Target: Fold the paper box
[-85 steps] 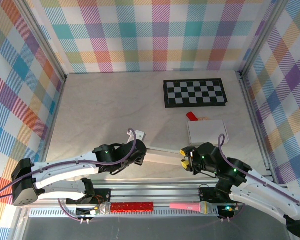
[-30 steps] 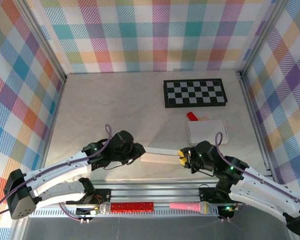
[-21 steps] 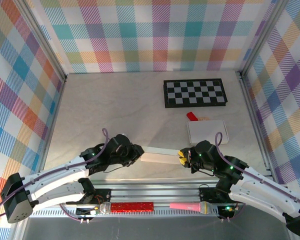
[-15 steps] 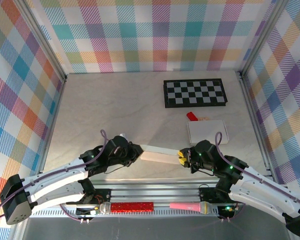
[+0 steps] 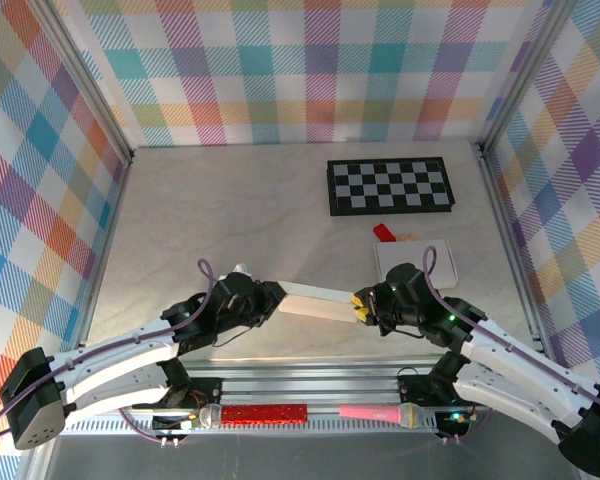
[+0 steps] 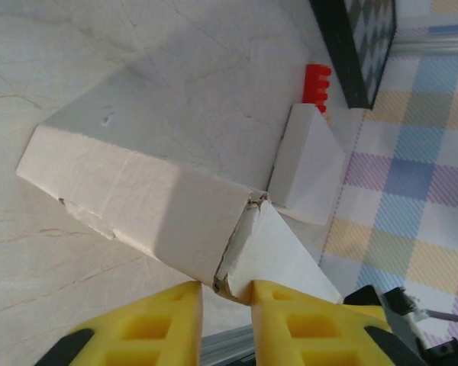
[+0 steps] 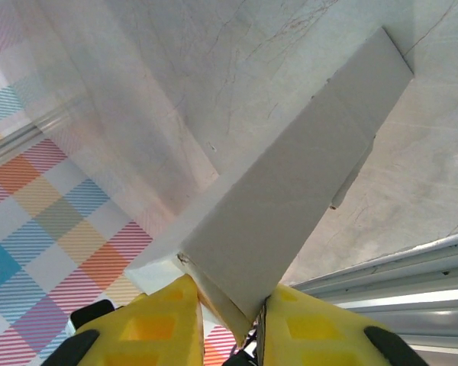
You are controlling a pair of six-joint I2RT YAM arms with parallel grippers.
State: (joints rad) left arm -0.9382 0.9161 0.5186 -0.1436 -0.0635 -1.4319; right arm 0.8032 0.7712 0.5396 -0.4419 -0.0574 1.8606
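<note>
1 end of the paper box (image 5: 315,300) is clamped: we see the left gripper (image 5: 271,298) opening at its left end and the right gripper (image 5: 361,305) pinching its right end. Yellow fingers (image 6: 149,324) are at the cardboard in both wrist views. Box spans between them as 1 long flat strip near the table's (image 5: 210,220) front edge, well apart from the checkerboard (image 5: 388,187).

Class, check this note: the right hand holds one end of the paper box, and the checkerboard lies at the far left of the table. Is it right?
One detail is wrong. The checkerboard lies at the far right of the table, as the top external view shows. The rest stands: the right hand holds one end of the paper box.
</note>
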